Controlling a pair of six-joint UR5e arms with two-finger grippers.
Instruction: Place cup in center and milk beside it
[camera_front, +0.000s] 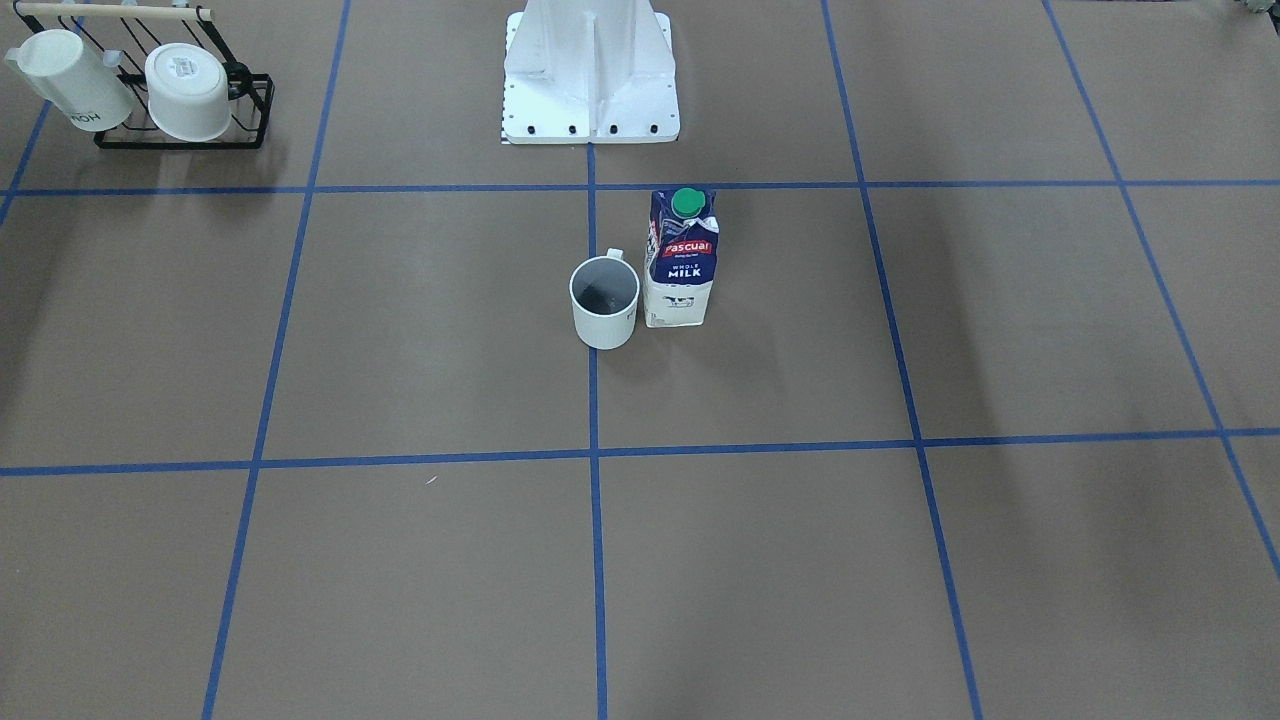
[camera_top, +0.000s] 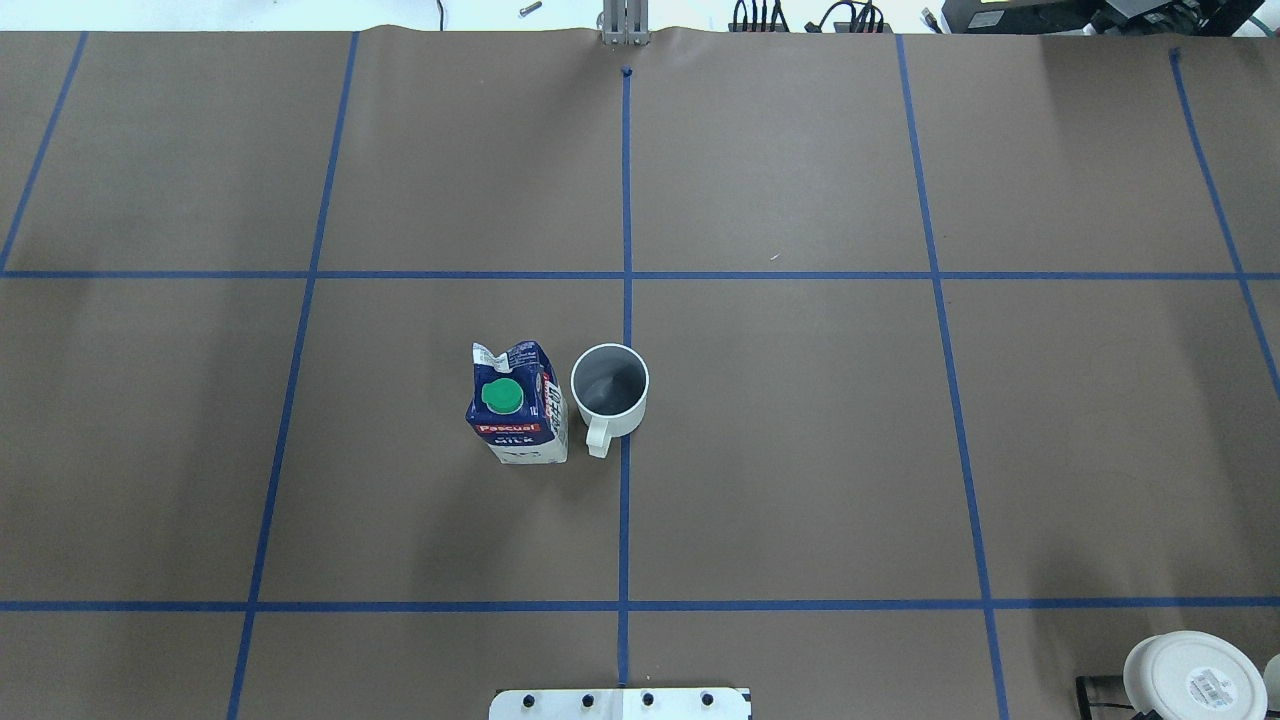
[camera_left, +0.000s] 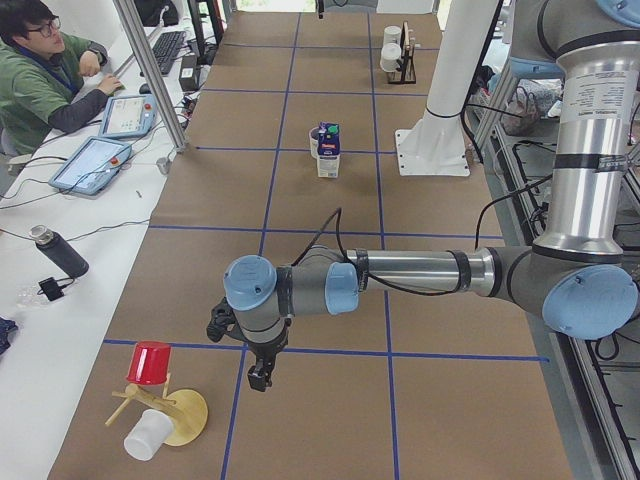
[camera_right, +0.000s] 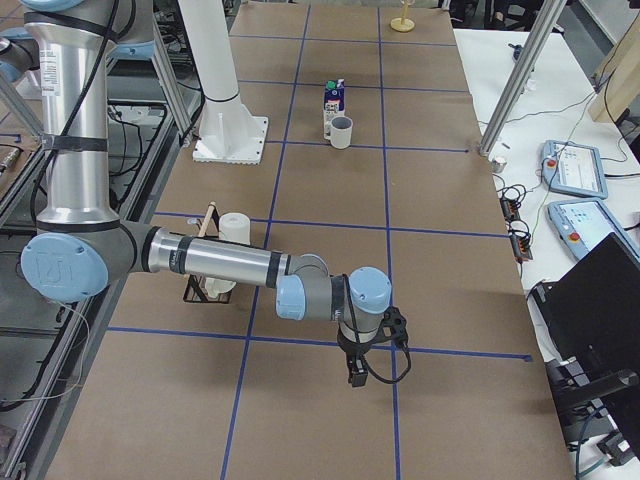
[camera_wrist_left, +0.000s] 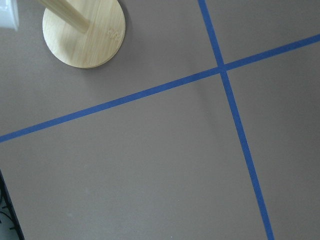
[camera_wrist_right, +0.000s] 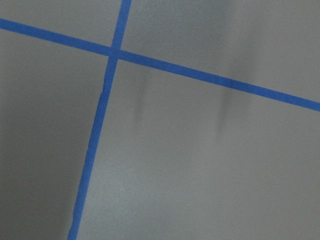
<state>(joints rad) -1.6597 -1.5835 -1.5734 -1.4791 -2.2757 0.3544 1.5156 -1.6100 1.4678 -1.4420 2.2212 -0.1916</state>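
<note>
Milk ctn (camera_front: 680, 262) front — "Pascual", "WHOLE MILK"

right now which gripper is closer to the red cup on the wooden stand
Left. The left gripper hangs just beside the red cup. The right gripper is far off on the robot's other side, beyond the milk carton in the middle.

Bright, even light from above falls on the matte brown counter (camera_front: 800, 560), without glare. Broad, faint shadow bands lie on either side of the milk (camera_front: 680, 262). The right wrist view is soft and grainy; the other views are sharp.
</note>
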